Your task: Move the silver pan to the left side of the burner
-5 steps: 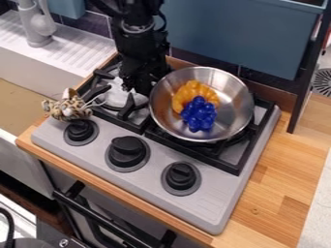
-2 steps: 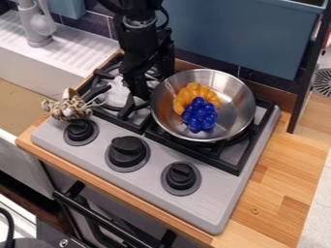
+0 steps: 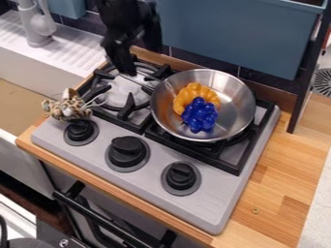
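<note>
Hanging over the rear of the left burner, the black robot gripper (image 3: 124,68) sat to the left of the round silver metal pan (image 3: 227,123), apart from its bowl; the view there was blurred, so I could not tell whether it was open or closed. The pan rested upright on the right side of the black metal grate (image 3: 130,103). Inside it lay a scalloped orange piece (image 3: 190,92) and a blue bunch of grape-like balls (image 3: 199,116), which partly covered the orange piece from the camera.

Three round black knobs (image 3: 127,151) lined the front of the grey stove top (image 3: 210,203), and a brown-and-cream spotted bundle (image 3: 67,107) was at its left front edge. A white ribbed sink area (image 3: 55,63) stood left of the stove, and a light wooden counter (image 3: 278,179) extended to the right.
</note>
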